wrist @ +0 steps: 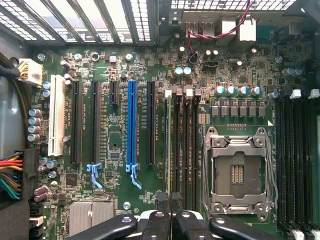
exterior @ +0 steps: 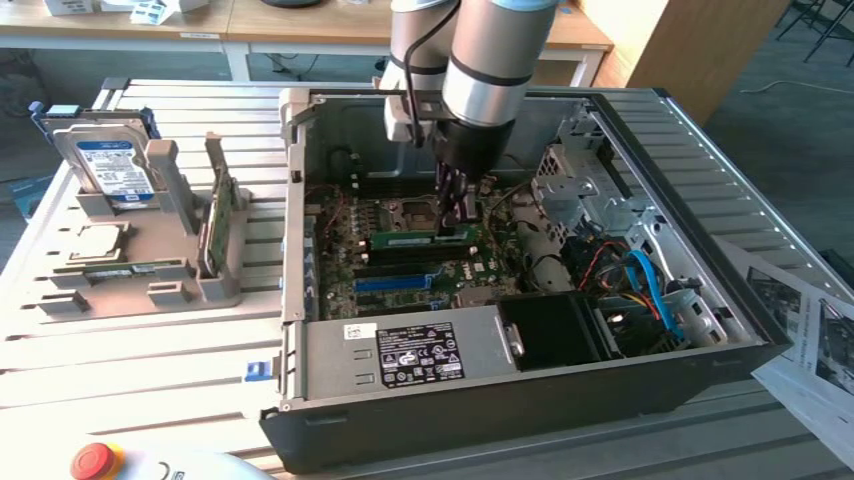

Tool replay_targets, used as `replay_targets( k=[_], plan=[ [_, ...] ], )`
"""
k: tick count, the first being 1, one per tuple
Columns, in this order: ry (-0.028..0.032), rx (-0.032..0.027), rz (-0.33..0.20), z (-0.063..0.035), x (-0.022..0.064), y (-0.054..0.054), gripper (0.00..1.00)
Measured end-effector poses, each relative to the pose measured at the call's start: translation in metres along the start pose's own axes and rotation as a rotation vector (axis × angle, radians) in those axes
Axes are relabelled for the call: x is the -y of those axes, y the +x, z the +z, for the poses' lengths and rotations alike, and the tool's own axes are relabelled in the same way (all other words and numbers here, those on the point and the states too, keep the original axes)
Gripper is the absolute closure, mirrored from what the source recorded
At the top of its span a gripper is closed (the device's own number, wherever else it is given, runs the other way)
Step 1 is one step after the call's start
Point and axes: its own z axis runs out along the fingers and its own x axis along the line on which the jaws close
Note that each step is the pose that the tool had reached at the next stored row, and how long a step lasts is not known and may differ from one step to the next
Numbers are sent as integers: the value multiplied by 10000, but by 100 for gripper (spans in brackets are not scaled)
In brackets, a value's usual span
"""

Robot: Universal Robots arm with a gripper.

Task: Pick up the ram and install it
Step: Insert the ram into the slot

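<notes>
fingers [wrist: 178, 206] pinch the ram [exterior: 424, 238] between them, over the motherboard slots [wrist: 186, 150].

Gripper [exterior: 463, 230] on ram [exterior: 411, 239] (inside case [exterior: 534, 400])

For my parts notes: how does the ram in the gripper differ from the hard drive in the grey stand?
The ram is a thin green stick; the hard drive is a wider silver box with a blue label. The ram is inside the computer case, held by the shut gripper; the hard drive stands outside it in the grey stand, untouched. Both stand on edge.
</notes>
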Motion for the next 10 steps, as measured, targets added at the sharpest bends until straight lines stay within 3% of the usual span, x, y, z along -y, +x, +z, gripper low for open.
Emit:
replay_targets(
  k=[10],
  plan=[
    [-1,-4,0,26,1,0,88]
  ],
)
